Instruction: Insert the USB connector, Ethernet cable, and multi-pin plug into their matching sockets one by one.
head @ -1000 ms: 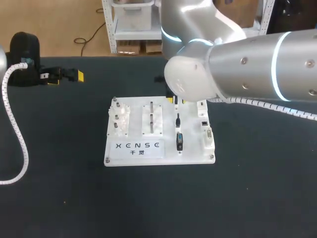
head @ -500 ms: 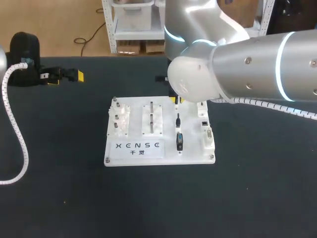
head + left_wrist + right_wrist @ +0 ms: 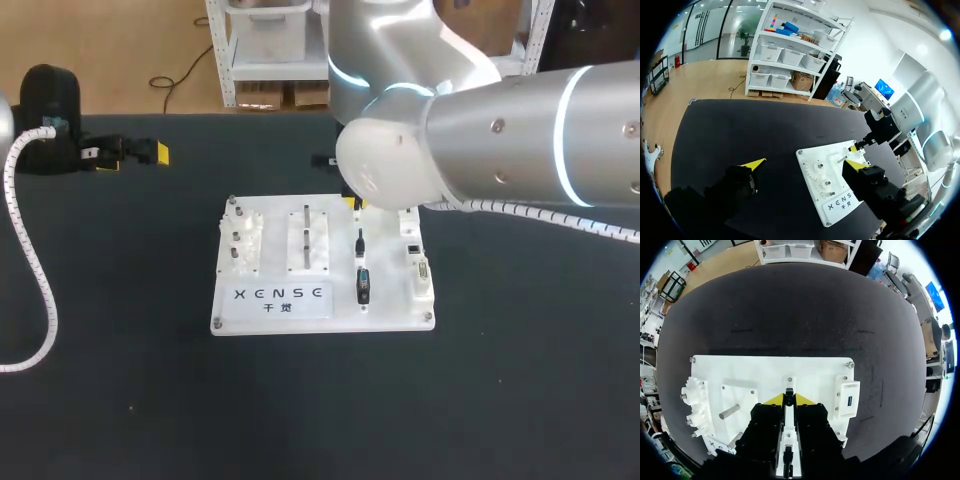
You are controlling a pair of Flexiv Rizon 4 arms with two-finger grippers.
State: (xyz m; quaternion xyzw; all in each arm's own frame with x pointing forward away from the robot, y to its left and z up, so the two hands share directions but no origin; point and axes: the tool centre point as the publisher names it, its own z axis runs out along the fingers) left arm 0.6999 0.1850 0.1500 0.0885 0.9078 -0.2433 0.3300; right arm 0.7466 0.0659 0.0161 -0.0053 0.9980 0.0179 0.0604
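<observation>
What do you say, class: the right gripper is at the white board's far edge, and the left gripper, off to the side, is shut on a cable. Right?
Not quite. The left gripper holds no cable: the left wrist view shows its fingers wide apart, nothing between them. The rest stands: the right gripper is at the board's far edge.

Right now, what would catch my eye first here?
The huge silver right arm looming over the black table. Beneath it a white board lies mid-table, and the right gripper pinches a small black plug near its far edge.
</observation>
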